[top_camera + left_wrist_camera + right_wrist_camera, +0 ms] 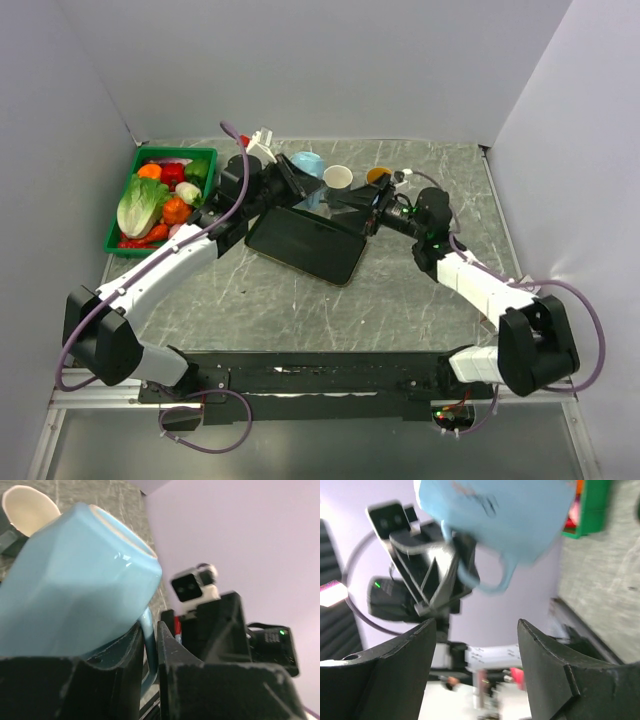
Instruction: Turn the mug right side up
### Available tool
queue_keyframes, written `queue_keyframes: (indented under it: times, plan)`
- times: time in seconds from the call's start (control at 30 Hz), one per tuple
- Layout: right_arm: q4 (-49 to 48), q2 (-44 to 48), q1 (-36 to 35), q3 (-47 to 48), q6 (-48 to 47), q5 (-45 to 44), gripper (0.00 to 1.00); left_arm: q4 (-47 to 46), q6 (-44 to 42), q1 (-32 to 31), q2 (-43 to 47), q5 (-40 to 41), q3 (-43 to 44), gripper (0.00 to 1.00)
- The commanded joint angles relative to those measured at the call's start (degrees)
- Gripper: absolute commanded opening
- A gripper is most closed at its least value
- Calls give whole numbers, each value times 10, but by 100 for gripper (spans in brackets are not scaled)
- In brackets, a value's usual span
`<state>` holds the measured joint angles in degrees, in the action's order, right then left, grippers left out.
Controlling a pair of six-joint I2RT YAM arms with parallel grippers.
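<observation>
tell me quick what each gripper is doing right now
left gripper: shut on the blue mug
right gripper: open, holding nothing

Even light; mug (495, 510) blurred in right wrist view.

Left gripper (150, 628) clamped narrow, right gripper (476, 624) spread wide, facing each other

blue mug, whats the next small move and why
Probably pass the blue mug to the right gripper, which closes on it before the left releases: the left end effector pinches its handle, it hangs tilted with the rim mostly upward, and the right end effector stands open.
</observation>
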<state>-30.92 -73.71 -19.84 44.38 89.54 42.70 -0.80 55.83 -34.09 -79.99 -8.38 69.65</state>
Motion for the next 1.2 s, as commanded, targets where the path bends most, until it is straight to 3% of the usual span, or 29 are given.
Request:
queue_keyframes:
  times: [0.0, 0.1, 0.2, 0.23, 0.33, 0.47, 0.8, 1.17]
  plan:
    - [-199, -37, -17, -16, 142, -47, 73, -117, -27, 2, 25, -44, 35, 1]
    - [-197, -47, -21, -8, 146, -49, 71, -112, -26, 2, 18, -47, 42, 1]
    - [-96, -34, -21, 34, 48, -23, 70, -85, -32, 2, 7, -43, 63, 1]
    - [15, -28, -21, 73, -54, -23, 69, -56, -33, 2, -1, -38, 79, 1]
    - [228, -2, -41, 160, -280, -71, 69, 6, -38, 2, -25, -37, 123, 1]
    - [365, 3, -70, 237, -457, -151, 68, 70, -30, 2, -43, -28, 157, 1]
    - [471, -11, -141, 320, -654, -290, 59, 132, -27, 2, -61, -20, 204, 1]
    - [446, -49, -198, 340, -684, -367, 62, 162, 3, 2, -57, -1, 202, 1]
